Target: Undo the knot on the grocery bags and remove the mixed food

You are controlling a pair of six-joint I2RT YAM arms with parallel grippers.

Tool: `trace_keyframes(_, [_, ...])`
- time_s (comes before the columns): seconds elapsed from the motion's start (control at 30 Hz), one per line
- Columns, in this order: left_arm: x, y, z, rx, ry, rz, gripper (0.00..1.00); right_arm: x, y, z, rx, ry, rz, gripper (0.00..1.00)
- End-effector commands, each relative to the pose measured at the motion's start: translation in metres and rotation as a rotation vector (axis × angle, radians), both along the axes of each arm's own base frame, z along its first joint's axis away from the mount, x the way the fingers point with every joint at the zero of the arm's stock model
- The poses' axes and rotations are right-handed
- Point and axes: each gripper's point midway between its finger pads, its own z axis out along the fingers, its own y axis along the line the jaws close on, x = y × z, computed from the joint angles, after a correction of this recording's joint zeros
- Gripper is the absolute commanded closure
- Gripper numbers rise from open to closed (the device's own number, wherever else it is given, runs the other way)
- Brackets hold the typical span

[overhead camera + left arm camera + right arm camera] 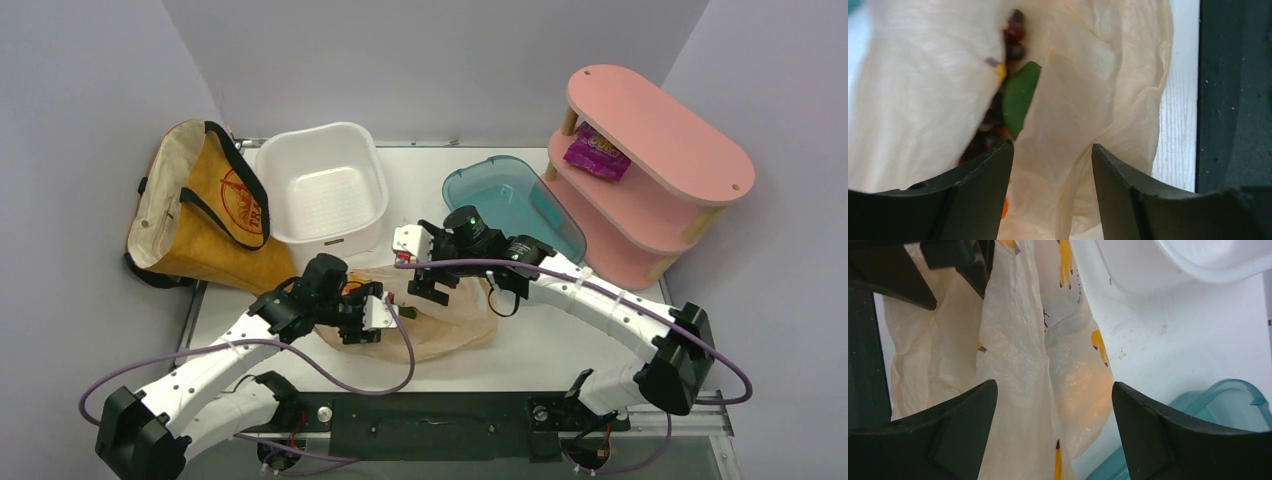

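The peach plastic bag lies crumpled on the table between both arms. My left gripper is at its left end, jaws apart, with loose film running between the fingers but not pinched. Inside the bag's opening I see dark red grapes, a green piece and a sliver of orange. My right gripper hovers over the bag's top edge, wide open, with printed film between its fingers, touching neither. The brown tote stands slumped at the far left.
A white tub sits just behind the bag, a teal tub to its right. A pink two-tier shelf at the back right holds a purple packet. The table's dark front edge is near the left gripper.
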Motion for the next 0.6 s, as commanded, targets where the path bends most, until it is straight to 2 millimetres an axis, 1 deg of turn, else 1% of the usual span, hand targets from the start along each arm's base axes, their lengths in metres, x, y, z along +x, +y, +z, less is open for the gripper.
trace_keyframes(0.0, [-0.002, -0.004, -0.024, 0.076, -0.035, -0.064, 0.43, 0.01, 0.012, -0.019, 0.001, 0.028, -0.012, 0.2])
trace_keyframes(0.03, [-0.008, -0.004, -0.031, 0.094, -0.026, -0.089, 0.42, 0.009, 0.012, -0.028, -0.018, 0.044, -0.006, 0.22])
trace_keyframes(0.07, [-0.015, -0.004, -0.035, 0.115, -0.019, -0.116, 0.42, 0.009, 0.012, -0.034, -0.032, 0.049, -0.003, 0.25])
trace_keyframes(0.1, [-0.019, -0.003, -0.038, 0.128, -0.013, -0.134, 0.46, 0.012, 0.009, -0.044, -0.057, 0.056, -0.014, 0.37])
trace_keyframes(0.13, [-0.028, -0.001, -0.042, 0.152, -0.006, -0.174, 0.49, 0.015, 0.007, -0.048, -0.07, 0.052, -0.021, 0.46])
trace_keyframes(0.17, [-0.032, 0.0, -0.042, 0.162, -0.003, -0.192, 0.57, 0.024, 0.001, -0.056, -0.089, 0.056, -0.055, 0.68])
trace_keyframes(0.2, [-0.041, 0.002, -0.044, 0.18, 0.002, -0.229, 0.61, 0.03, -0.001, -0.058, -0.084, 0.065, -0.081, 0.78])
trace_keyframes(0.23, [-0.046, 0.004, -0.046, 0.19, 0.006, -0.249, 0.69, 0.045, -0.008, -0.059, -0.081, 0.077, -0.13, 0.95])
trace_keyframes(0.27, [-0.054, 0.006, -0.047, 0.203, 0.006, -0.284, 0.73, 0.053, -0.01, -0.058, -0.07, 0.09, -0.165, 0.99])
trace_keyframes(0.3, [-0.058, 0.009, -0.05, 0.213, 0.011, -0.299, 0.82, 0.07, -0.018, -0.054, -0.061, 0.085, -0.217, 1.0])
trace_keyframes(0.33, [-0.065, 0.011, -0.051, 0.222, 0.008, -0.327, 0.86, 0.086, -0.025, -0.047, -0.048, 0.07, -0.268, 1.0])
trace_keyframes(0.37, [-0.069, 0.014, -0.056, 0.234, 0.013, -0.339, 0.93, 0.095, -0.026, -0.045, -0.039, 0.058, -0.291, 1.0])
trace_keyframes(0.4, [-0.074, 0.016, -0.057, 0.242, 0.006, -0.354, 0.96, 0.107, -0.031, -0.038, -0.025, 0.042, -0.33, 1.0])
trace_keyframes(0.43, [-0.077, 0.018, -0.061, 0.253, 0.01, -0.361, 0.99, 0.114, -0.031, -0.035, -0.01, 0.03, -0.345, 1.0])
trace_keyframes(0.47, [-0.08, 0.02, -0.064, 0.264, 0.008, -0.369, 1.0, 0.121, -0.033, -0.03, 0.006, 0.027, -0.369, 1.0])
trace_keyframes(0.57, [-0.081, 0.021, -0.065, 0.284, 0.019, -0.367, 1.0, 0.124, -0.029, -0.028, 0.02, 0.035, -0.364, 1.0])
